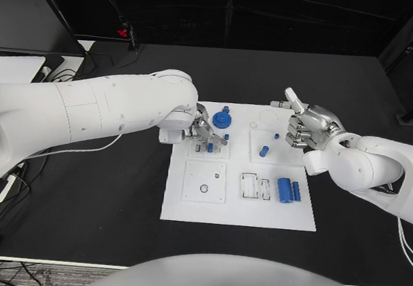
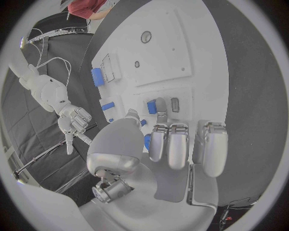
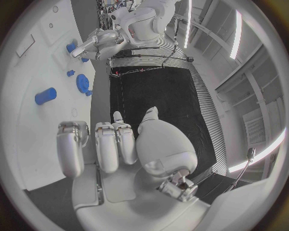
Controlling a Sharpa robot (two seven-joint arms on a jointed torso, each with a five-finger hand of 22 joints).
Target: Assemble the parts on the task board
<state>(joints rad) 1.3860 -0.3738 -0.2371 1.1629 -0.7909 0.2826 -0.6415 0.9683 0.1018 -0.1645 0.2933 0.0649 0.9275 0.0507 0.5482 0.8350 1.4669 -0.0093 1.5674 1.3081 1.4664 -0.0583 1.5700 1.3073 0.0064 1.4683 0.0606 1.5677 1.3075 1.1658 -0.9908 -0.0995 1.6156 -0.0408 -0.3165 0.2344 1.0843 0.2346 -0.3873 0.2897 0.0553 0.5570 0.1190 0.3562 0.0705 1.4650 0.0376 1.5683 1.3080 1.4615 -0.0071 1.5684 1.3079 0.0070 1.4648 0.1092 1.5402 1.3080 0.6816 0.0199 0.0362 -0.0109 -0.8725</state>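
Both arms are smooth glossy white shells, thick and rounded, with small dark screw dots set along the left arm [image 1: 92, 108]. A thin white cable trails off its underside. The right arm [image 1: 381, 170] narrows to a bulbous white wrist. The left hand [image 1: 205, 135] and right hand [image 1: 310, 126] are brushed silver metal, with blocky segmented fingers [image 2: 170, 144] and a broad domed thumb base.

The left hand [image 2: 171, 144] hovers over the task board [image 2: 180, 57], fingers curled near a blue part [image 2: 151, 107].
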